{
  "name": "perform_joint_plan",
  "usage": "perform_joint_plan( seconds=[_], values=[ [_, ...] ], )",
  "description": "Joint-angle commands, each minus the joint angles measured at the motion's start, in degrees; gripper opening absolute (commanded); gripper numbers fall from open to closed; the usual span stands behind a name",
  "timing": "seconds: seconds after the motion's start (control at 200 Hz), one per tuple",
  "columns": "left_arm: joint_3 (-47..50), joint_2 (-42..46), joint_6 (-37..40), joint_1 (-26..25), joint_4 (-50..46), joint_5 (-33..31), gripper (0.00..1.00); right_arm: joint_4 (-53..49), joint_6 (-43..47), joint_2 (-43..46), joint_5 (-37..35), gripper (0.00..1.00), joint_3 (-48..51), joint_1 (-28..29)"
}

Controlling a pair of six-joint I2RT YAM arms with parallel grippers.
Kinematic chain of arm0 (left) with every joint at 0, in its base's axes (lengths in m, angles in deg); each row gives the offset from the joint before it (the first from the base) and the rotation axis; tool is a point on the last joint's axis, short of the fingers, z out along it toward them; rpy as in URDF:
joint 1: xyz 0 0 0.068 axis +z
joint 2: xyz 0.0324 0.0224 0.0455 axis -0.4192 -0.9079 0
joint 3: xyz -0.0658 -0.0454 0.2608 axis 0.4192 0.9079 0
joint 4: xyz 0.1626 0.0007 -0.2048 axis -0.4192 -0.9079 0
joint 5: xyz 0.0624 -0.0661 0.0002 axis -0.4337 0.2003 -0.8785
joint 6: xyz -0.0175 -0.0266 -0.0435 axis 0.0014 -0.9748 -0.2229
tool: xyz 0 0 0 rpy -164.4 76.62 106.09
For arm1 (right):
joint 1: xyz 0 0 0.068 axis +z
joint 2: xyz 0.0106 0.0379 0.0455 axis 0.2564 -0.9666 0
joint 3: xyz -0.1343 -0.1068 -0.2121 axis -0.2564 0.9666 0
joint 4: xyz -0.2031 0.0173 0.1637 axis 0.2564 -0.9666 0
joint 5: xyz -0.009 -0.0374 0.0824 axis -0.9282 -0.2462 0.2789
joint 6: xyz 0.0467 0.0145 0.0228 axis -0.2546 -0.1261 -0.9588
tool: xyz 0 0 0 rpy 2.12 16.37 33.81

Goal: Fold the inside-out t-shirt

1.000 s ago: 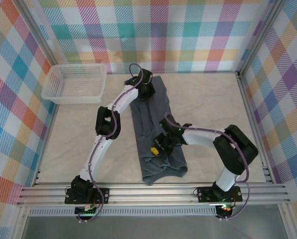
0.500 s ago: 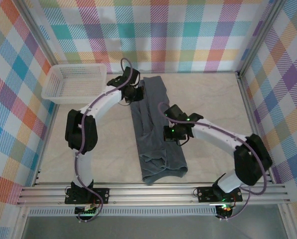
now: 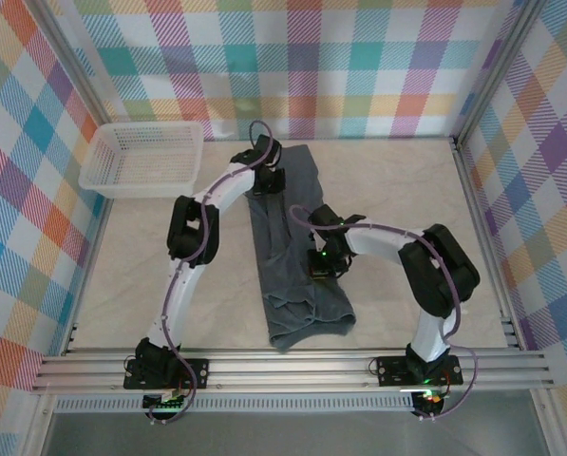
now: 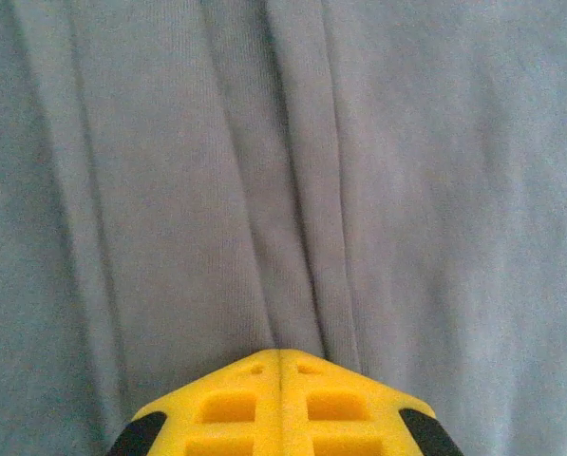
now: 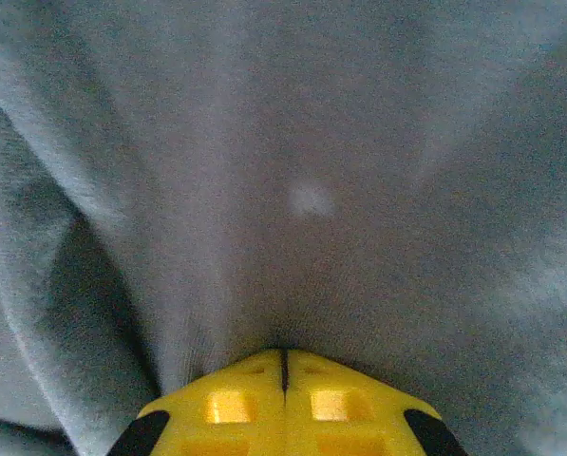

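At the middle of the surface (image 3: pixel 406 190), the inside-out t-shirt (image 3: pixel 288 247) is laid as a long strip, apart from the white mesh basket (image 3: pixel 93 171) at the far-left corner, whose bare floor is seen. The left fingers (image 4: pixel 250 375) are closed tight against its far end, the right fingers (image 5: pixel 250 375) against its middle.

Overhead view looks down — wrist views close on t-shirt (image 3: pixel 281 249).
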Motion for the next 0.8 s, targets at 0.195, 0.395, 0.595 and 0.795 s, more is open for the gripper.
perform_joint_plan(
  seconds=[0.195, 0.395, 0.595, 0.795],
  values=[
    [-18.9, -10.4, -3.9, 3.8, -1.0, 3.8, 0.00, -0.7, 0.0, -6.8, 9.6, 0.00, -10.4, -0.1],
    [-11.5, 5.1, -4.0, 3.9, 0.4, 6.6, 0.11, 1.6, -9.4, 9.2, 2.7, 0.14, -2.4, -0.1],
    [28.9, 37.2, -9.1, 3.6, 16.8, 8.0, 0.28, 1.2, -14.3, 27.1, -4.3, 0.39, 14.3, -0.3],
    [56.5, 60.3, -11.7, 1.7, 16.4, 9.2, 0.35, 2.1, -10.7, 28.6, 7.1, 0.62, 22.7, -0.4]
  ],
)
